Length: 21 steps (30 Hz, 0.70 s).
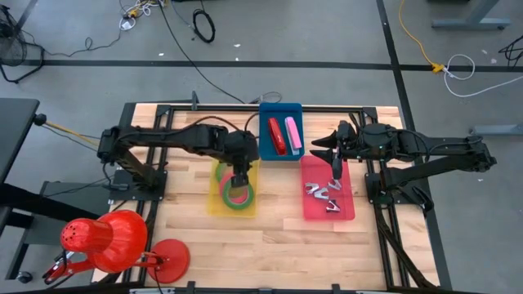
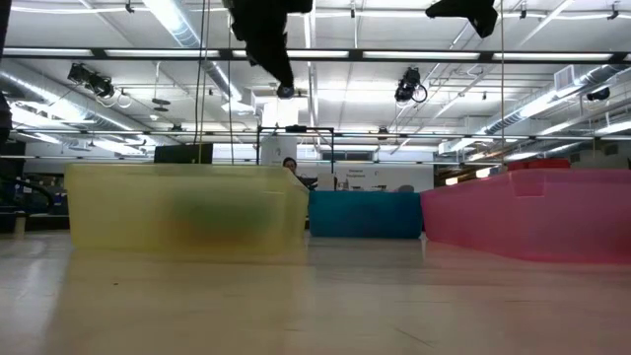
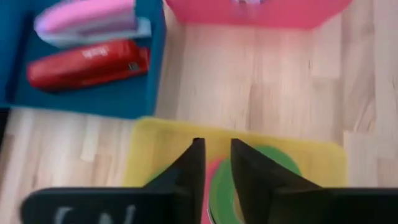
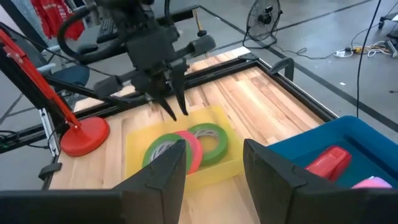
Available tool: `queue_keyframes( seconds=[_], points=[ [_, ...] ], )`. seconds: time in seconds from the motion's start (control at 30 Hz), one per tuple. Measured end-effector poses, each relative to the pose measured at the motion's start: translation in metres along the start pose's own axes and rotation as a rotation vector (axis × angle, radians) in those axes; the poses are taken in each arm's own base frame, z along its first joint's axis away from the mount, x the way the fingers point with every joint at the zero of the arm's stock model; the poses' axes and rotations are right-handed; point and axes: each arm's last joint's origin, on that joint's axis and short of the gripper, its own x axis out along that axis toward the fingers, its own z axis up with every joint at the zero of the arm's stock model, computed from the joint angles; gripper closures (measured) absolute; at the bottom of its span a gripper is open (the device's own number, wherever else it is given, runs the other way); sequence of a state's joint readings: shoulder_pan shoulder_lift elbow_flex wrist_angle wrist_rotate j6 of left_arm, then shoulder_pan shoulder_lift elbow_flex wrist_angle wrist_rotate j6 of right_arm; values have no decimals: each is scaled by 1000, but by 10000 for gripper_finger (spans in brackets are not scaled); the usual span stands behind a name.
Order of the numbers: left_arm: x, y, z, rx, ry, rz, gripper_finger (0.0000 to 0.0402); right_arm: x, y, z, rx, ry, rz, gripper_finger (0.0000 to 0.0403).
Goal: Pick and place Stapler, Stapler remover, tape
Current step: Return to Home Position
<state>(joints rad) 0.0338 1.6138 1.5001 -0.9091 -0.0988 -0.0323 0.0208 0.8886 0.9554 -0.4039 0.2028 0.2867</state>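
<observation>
Green and pink tape rolls (image 1: 237,194) lie in a yellow tray (image 1: 219,204) left of centre; they also show in the right wrist view (image 4: 208,138). My left gripper (image 1: 238,181) hangs above them, pointing down, its fingers (image 3: 214,158) a narrow gap apart and empty. A red stapler (image 1: 276,135) and a pink stapler (image 1: 292,133) lie in a blue bin (image 1: 280,108) at the far middle. Several metal staple removers (image 1: 320,193) lie in a pink tray (image 1: 347,211). My right gripper (image 4: 214,158) is partly open and empty above the pink tray's far end (image 1: 328,159).
A red desk lamp (image 1: 106,241) stands at the near left corner. Bare wood lies between the trays and along the near edge. Black frame rails (image 1: 204,106) border the table. A person shows far off in the low view (image 2: 289,165).
</observation>
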Motion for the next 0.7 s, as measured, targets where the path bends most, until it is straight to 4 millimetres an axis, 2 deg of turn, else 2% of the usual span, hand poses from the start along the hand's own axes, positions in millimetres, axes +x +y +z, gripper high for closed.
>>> queue_keyframes(
  seconds=[0.27, 0.57, 0.7],
  points=[
    [-17, 8, 15, -20, -80, 35, 371, -14, 0, 11, 34, -120, 37, 264],
    [-25, 8, 21, -23, -111, 49, 378, -49, -7, 13, -50, -190, 24, 348],
    [-25, 8, 21, -23, -110, 49, 377, -56, -9, 10, -86, -176, 29, 380]
  ],
)
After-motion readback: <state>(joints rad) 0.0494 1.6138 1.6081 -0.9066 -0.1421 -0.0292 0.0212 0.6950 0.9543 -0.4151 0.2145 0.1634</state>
